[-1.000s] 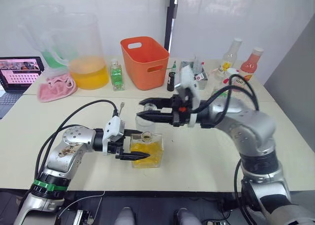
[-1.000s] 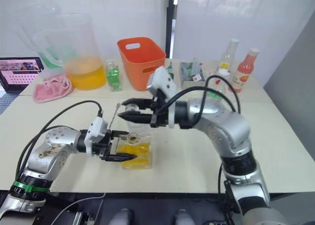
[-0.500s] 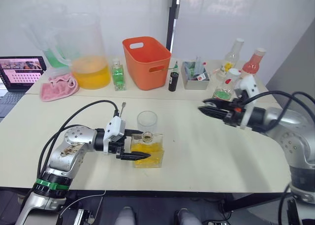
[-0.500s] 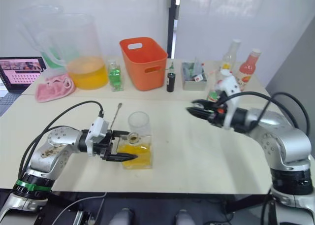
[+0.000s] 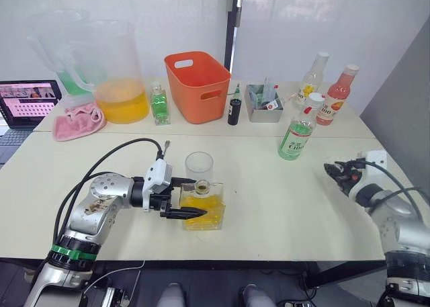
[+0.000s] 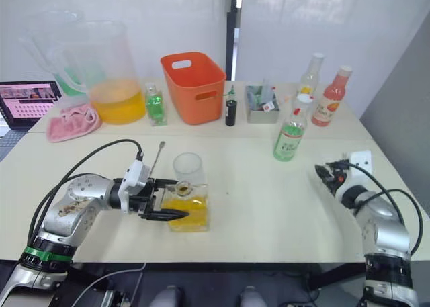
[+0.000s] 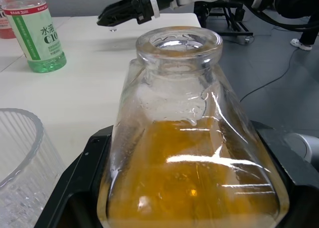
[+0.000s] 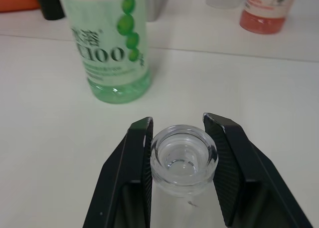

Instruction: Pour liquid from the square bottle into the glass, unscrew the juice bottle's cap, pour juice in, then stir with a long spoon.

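1. My left gripper (image 5: 191, 198) is clamped on the square bottle (image 5: 202, 206), 1 black finger on each side of its body; the bottle stands upright near the front middle of the table (image 5: 269, 206), its neck open, roughly half full of the yellow-orange liquid (image 7: 189, 183).
2. The glass (image 5: 199, 167) stands empty just behind the square bottle, on its far side; the long spoon (image 5: 164, 150) lies on the table to the left of the glass.
3. My right gripper (image 8: 178, 138) is low at the right edge of the table, its 2 fingers closed on the clear stopper (image 8: 184, 159).
4. The juice bottle (image 5: 295, 135) stands upright right of centre, well apart from both grippers; its cap (image 5: 314, 99) is on, the juice (image 8: 119, 86) is pale green, and its label reads "C100".
5. Along the far side: a large pitcher (image 5: 115, 72) about a third full of orange liquid, a small bottle (image 5: 159, 104) of green liquid, an orange basket (image 5: 197, 85), a pink-liquid bottle (image 5: 335, 99) and a clear bottle (image 5: 311, 78) with a yellow label.
6. A pink cloth (image 5: 78, 119) and a laptop (image 5: 23, 105) sit at the far left.
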Motion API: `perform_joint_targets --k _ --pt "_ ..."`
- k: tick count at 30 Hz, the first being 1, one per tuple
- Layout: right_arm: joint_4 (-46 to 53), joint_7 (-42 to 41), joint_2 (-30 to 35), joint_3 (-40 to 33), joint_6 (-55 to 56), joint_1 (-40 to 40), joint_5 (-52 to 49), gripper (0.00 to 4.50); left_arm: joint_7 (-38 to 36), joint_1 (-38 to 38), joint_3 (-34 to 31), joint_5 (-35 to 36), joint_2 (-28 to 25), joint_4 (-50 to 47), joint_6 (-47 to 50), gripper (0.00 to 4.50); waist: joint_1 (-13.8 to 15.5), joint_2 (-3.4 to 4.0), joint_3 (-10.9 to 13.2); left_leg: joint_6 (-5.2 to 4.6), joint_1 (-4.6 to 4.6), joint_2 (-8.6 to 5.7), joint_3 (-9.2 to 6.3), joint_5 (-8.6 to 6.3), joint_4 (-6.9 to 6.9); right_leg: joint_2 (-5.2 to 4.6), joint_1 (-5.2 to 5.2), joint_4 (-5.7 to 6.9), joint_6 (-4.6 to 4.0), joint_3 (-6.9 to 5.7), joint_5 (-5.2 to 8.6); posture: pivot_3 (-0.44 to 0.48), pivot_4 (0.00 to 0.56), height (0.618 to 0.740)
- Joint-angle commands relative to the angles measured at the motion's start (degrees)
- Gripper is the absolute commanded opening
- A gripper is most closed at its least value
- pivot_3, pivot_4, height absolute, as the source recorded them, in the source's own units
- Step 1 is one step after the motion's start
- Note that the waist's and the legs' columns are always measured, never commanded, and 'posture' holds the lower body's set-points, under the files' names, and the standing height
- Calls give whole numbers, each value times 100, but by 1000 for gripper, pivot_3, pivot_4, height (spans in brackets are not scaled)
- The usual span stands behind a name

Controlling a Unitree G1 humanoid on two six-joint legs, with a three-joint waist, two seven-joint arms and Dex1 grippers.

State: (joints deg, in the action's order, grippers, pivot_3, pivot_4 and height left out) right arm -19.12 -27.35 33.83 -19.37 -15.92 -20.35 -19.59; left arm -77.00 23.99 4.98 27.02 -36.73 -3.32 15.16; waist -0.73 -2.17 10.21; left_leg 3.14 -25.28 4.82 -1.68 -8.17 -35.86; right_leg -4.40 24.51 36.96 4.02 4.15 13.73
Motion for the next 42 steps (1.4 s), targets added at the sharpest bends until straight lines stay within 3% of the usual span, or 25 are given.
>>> perform_joint_targets --k 1,9,19,21,28,34,37,42 --pt "-469 448 45 -335 544 -210 187 1088 77 -38 -63 157 25 -361 72 2796 1 1 1 0 0 0 0 0 0 0 0 -1 0 0 0 0 150 703" --pt "-1495 553 -86 -579 867 -455 48 1088 224 -57 -72 100 4 -504 97 2796 -10 3 1 0 5 0 -2 0 1 0 -9 -5 1 0 0 0 150 703" --pt "-1764 541 -117 -643 993 -354 -51 1088 212 -93 -81 74 -16 -461 41 2796 -12 3 1 0 9 0 -3 0 0 1 -16 -9 2 0 -1 0 150 703" --pt "-1730 486 -109 -671 994 -334 -97 2110 215 -85 -74 74 -11 -456 49 2796 -11 3 1 0 9 0 -3 0 0 1 -17 -9 2 0 -1 0 150 703" --pt "-1299 325 -21 -772 1074 -261 -201 4406 265 -43 14 76 70 -493 114 2796 -19 14 1 0 10 -1 -3 0 0 1 -16 -9 3 0 -2 0 150 703" --pt "-90 -138 301 -522 952 -151 -191 4485 310 -73 32 103 89 -580 168 2796 -13 39 2 0 9 -3 -2 0 -1 -1 -17 -13 8 3 -3 0 150 703" --pt "434 -477 468 -459 143 -153 -614 4485 481 -101 22 87 182 -564 192 2796 -3 40 2 0 10 -2 -4 0 -1 1 -18 -11 7 2 -3 0 150 703" --pt "2147 -1491 930 -218 -1687 36 -1945 4485 581 -312 -83 215 173 -768 320 2796 -5 51 3 0 9 -3 -3 0 0 -1 -20 -14 7 3 -3 0 150 703"
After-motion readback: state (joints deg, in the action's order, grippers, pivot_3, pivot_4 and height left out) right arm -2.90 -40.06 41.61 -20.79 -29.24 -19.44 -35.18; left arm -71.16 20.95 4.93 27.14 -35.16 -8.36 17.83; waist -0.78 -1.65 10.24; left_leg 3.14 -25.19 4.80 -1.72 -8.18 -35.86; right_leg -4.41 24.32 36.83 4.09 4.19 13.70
